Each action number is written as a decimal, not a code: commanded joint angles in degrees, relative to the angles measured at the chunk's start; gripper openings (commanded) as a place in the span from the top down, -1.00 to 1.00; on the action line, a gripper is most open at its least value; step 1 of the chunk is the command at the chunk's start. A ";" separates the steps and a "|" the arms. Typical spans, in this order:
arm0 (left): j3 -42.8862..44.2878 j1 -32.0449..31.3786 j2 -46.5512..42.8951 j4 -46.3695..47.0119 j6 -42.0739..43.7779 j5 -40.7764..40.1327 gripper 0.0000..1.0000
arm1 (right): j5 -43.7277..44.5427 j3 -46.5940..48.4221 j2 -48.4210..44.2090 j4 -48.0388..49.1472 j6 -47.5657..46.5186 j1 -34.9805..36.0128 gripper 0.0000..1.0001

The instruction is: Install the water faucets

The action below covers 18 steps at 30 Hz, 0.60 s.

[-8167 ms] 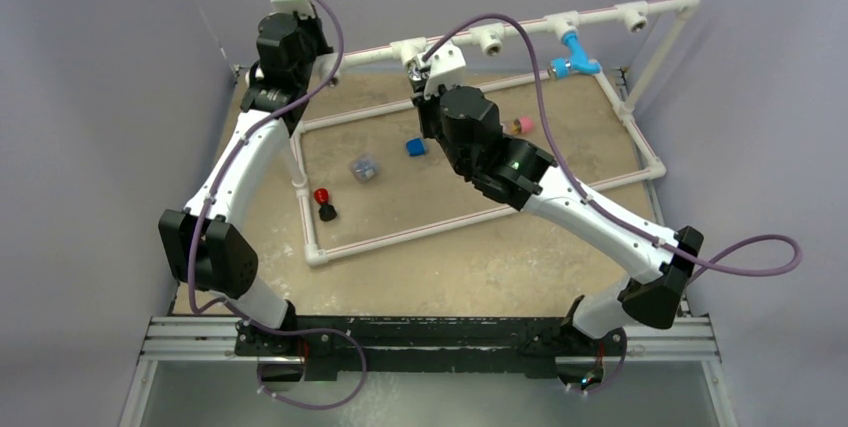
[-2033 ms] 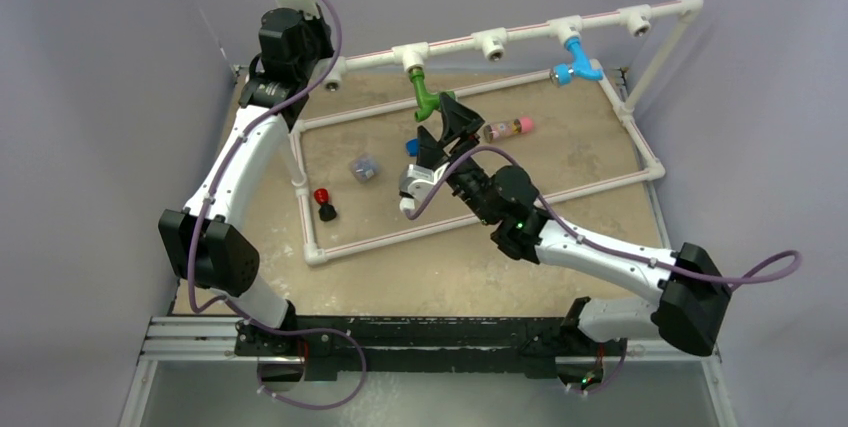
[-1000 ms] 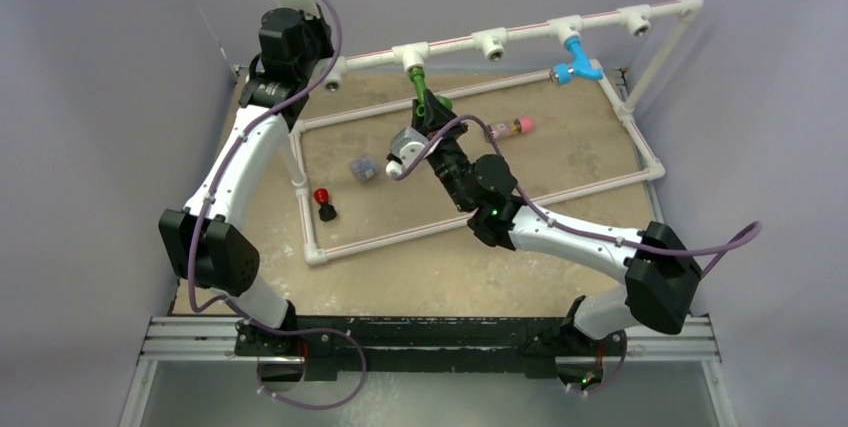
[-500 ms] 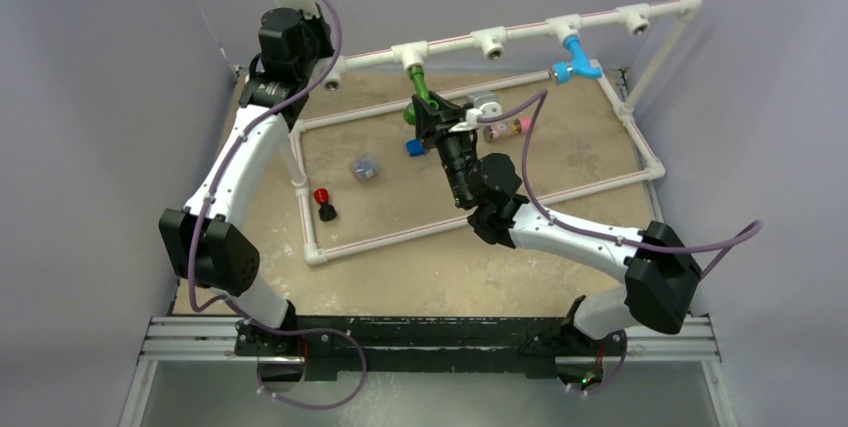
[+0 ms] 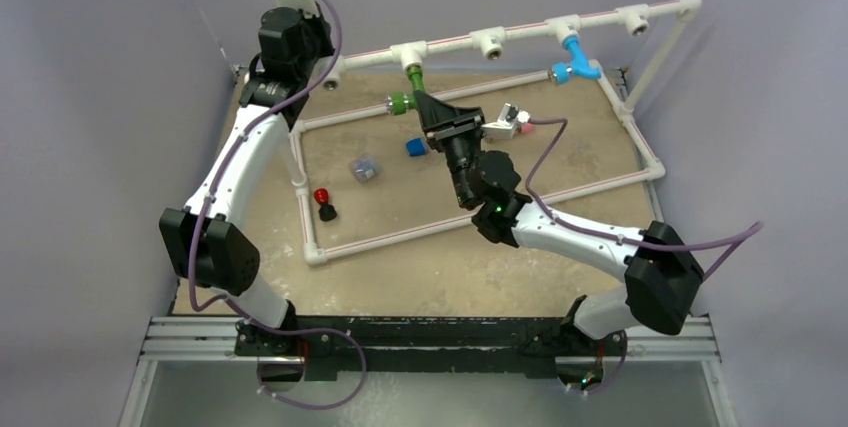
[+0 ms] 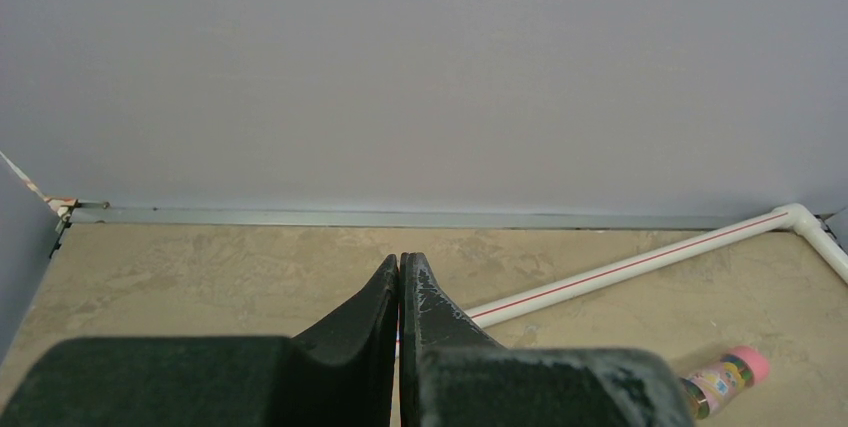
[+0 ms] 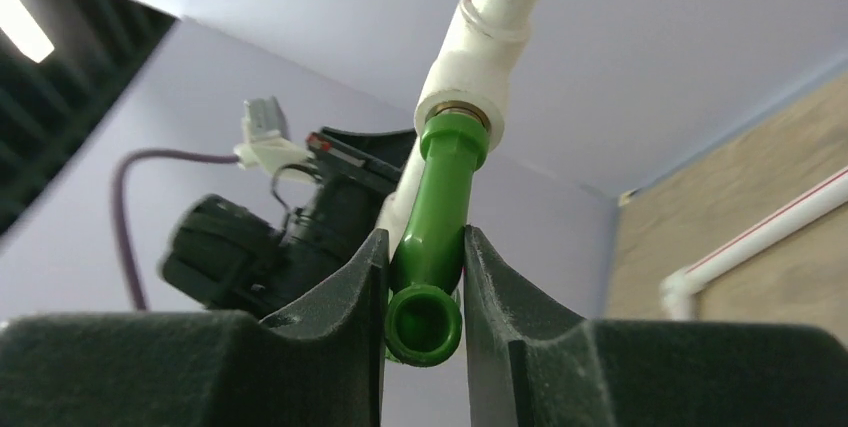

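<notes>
The green water faucet (image 5: 410, 89) hangs from a white T-fitting (image 5: 410, 52) on the raised pipe rail, its mouth turned left. My right gripper (image 5: 424, 107) reaches up from below, shut on it. In the right wrist view the green water faucet (image 7: 436, 232) sits between both fingers of my right gripper (image 7: 424, 233), its neck entering the T-fitting (image 7: 478, 67). The light blue water faucet (image 5: 576, 57) hangs from another fitting at the right. My left gripper (image 5: 312, 55) stays at the rail's back-left end. The left wrist view shows my left gripper (image 6: 400, 259) shut on nothing.
A white pipe frame (image 5: 450, 217) lies on the sandy table. Inside it are a blue block (image 5: 415, 146), a grey-blue piece (image 5: 364, 168), a red knob (image 5: 321, 195) and a black knob (image 5: 327, 213). The pink-capped cylinder (image 6: 722, 382) lies near the right wrist.
My right wrist has rolled round, and the green faucet's mouth has swung from pointing down toward me to pointing left. The left arm has not moved.
</notes>
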 commanded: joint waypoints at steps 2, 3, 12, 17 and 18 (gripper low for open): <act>-3.64 -2.50 3.58 -12.82 -0.03 6.76 1.00 | -11.90 -0.79 0.43 4.94 30.93 1.14 1.00; -3.64 -2.50 3.54 -12.87 -0.10 6.76 1.00 | -12.78 -0.99 0.79 5.53 33.19 1.09 1.00; -3.80 -2.50 3.33 -13.08 -0.24 6.76 1.00 | -14.48 -0.20 0.93 4.55 38.92 1.12 0.91; -4.16 -2.50 2.88 -12.92 -0.12 6.76 1.00 | -14.00 -0.06 -0.47 1.09 37.53 0.64 0.44; -4.24 -2.50 2.88 -12.91 -0.04 6.76 1.00 | -13.89 -0.01 -0.81 -0.04 37.53 0.64 0.34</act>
